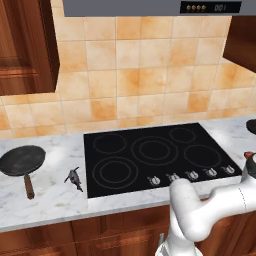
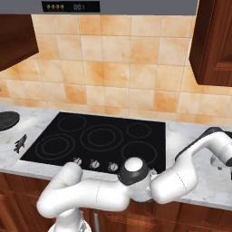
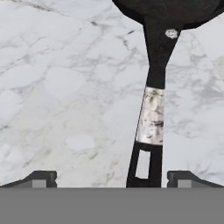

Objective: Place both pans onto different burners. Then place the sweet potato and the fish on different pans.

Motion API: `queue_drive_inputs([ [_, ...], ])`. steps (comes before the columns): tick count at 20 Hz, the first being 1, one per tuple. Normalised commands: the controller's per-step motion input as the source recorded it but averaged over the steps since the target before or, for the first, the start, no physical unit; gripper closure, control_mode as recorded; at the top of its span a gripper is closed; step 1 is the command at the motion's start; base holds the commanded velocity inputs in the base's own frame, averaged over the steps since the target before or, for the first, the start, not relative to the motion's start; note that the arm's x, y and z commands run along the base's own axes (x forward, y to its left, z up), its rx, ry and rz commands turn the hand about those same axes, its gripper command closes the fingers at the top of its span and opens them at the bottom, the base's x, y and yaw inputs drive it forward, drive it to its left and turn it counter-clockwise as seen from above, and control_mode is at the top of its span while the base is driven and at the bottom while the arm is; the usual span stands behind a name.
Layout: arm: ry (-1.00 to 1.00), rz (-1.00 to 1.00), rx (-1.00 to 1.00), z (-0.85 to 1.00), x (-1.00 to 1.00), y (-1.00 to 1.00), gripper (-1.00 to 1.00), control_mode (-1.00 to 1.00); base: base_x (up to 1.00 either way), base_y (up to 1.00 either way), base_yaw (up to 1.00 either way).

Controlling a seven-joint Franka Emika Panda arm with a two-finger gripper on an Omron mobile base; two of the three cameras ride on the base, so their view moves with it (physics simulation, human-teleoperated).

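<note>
My gripper (image 3: 111, 178) is open, its tips wide apart on each side of the thin dark handle (image 3: 151, 118) of a black pan (image 3: 168, 11) on the marble counter (image 3: 57, 87), right of the cooktop (image 1: 155, 155). I think the pan is hard and heavy (the shiny middle looks slippery), so I'd grab the handle near the bowl. The wooden-handled pan (image 1: 22, 161) and fish (image 1: 74, 177) lie left.

The white arm (image 2: 113, 190) folds low across the counter front and reaches toward the right end, its gripper (image 3: 111, 178) pointing down, fingers (image 3: 41, 178) spread wide apart.
</note>
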Motion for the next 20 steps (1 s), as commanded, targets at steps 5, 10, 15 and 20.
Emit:
queue_drive_inputs([
  [5,0.00,0.00,0.00,-0.08,0.06,-0.13,-1.00,-1.00,0.00,0.00,0.00],
  [10,0.00,0.00,0.00,-0.08,0.07,-0.10,-1.00,-1.00,0.00,0.00,0.00],
  [15,0.00,0.00,0.00,-0.08,0.07,-0.07,-1.00,-1.00,0.00,0.00,0.00],
  [20,0.00,0.00,0.00,-0.06,0.08,-0.15,-1.00,-1.00,0.00,0.00,0.00],
])
